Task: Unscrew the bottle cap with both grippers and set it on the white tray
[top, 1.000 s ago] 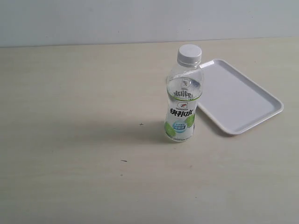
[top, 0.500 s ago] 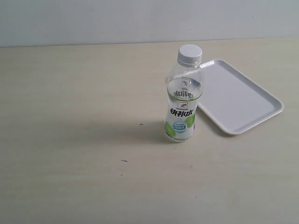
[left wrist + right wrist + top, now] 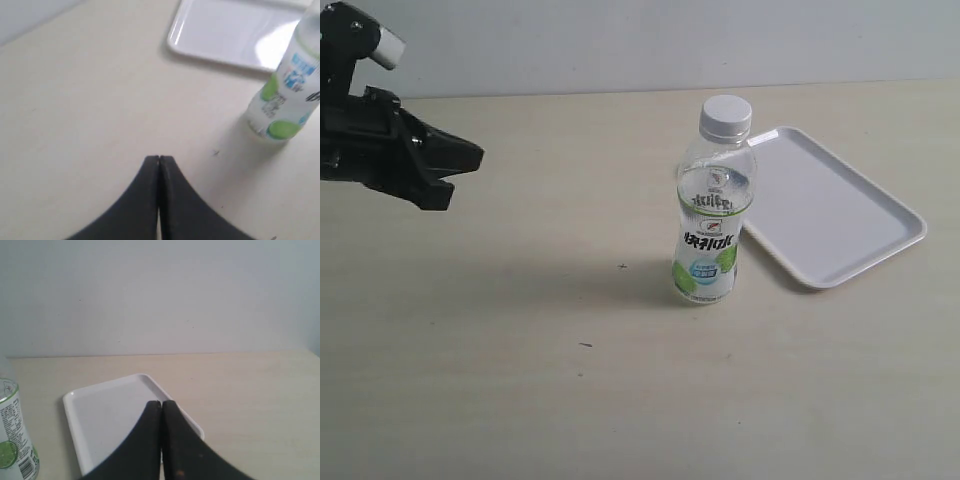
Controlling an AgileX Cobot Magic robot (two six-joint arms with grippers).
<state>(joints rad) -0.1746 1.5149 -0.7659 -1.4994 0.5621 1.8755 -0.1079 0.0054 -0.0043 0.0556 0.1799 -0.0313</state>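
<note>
White plastic, ribbed round its side, the bottle cap (image 3: 726, 117) sits screwed onto the neck of the bottle (image 3: 711, 225), untouched by either gripper. The clear bottle stands upright on a pale wooden table (image 3: 520, 350), near the middle of the exterior view, and carries a white-and-green label with dark lettering. Just beside it, on its right in that view, lies the white tray (image 3: 840, 215), flat and rectangular with rounded corners and a low rim, set at an angle to the table's edge; whether the bottle's base touches the tray cannot be told. The left gripper (image 3: 472, 157), black, hangs above the table at the upper left of the exterior view, well apart from the bottle, its tip pointing toward it. Its two fingers are pressed together with nothing between them. The right gripper (image 3: 161, 402) appears only in its own wrist camera, where its black fingers also meet tip to tip, holding nothing, with the tray beyond them and a sliver of the bottle at the frame's edge. A plain light wall (image 3: 620, 45) rises behind the table.
</note>
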